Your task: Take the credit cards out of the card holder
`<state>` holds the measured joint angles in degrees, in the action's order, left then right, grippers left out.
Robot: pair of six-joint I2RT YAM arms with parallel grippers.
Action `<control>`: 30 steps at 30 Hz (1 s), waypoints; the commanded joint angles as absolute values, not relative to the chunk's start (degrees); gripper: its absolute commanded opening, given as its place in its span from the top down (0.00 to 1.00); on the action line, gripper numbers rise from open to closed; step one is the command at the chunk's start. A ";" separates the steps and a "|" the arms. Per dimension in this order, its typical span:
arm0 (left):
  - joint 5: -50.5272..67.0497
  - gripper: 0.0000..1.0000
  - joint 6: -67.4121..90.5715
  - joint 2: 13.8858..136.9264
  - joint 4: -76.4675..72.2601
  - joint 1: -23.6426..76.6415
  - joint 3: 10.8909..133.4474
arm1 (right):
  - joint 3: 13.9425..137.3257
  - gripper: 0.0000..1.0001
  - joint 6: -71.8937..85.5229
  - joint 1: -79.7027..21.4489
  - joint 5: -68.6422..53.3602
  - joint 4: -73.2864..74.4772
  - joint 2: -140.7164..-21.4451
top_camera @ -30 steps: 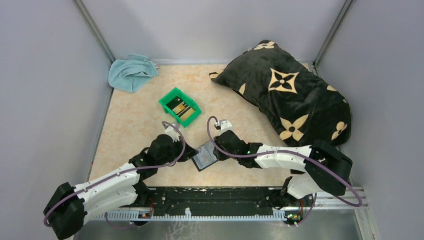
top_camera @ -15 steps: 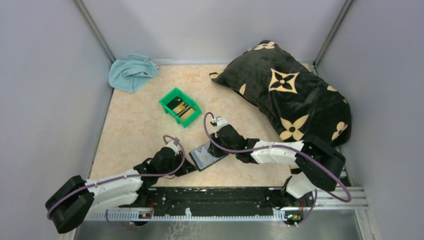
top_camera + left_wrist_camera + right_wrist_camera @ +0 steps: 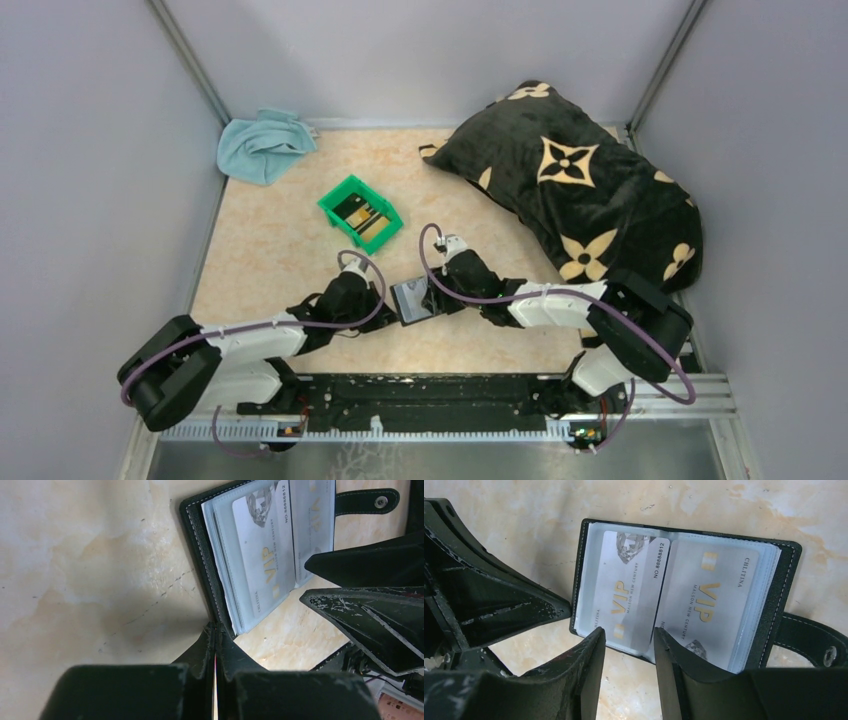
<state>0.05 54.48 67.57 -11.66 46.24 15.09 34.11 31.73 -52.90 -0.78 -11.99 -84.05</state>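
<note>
The black card holder (image 3: 412, 300) lies open on the marble tabletop between both arms. Its clear sleeves show two pale grey credit cards with gold VIP lettering, one on the left page (image 3: 629, 590) and one on the right page (image 3: 709, 602). My right gripper (image 3: 628, 632) is open, its jaws standing astride the holder's near edge at the fold, with nothing pinched. My left gripper (image 3: 215, 630) is shut, its tips against the holder's black cover (image 3: 200, 565) at a corner. The right fingers (image 3: 370, 562) loom at that view's right side.
A green bin (image 3: 360, 213) behind the holder contains dark cards with tan markings. A blue cloth (image 3: 262, 145) lies at the back left. A black pillow with tan flowers (image 3: 575, 190) fills the back right. The holder's snap strap (image 3: 809, 640) sticks out sideways.
The right jaws have opened. The holder, tilted between the grippers earlier, now lies flat and open. My left arm has lowered to the holder's corner.
</note>
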 commanded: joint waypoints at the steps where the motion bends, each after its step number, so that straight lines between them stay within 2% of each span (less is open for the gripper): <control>1: 0.15 1.00 50.81 69.11 -10.81 45.08 16.71 | 33.25 0.58 32.30 -51.62 -1.87 -16.08 -82.77; 15: 3.21 1.00 47.27 62.36 -9.26 42.90 21.38 | 30.90 0.59 33.90 -48.88 -4.42 -19.65 -82.45; 30: 6.32 1.00 44.48 75.54 -14.57 40.02 22.30 | 30.75 0.59 34.48 -47.35 -6.85 -21.66 -82.31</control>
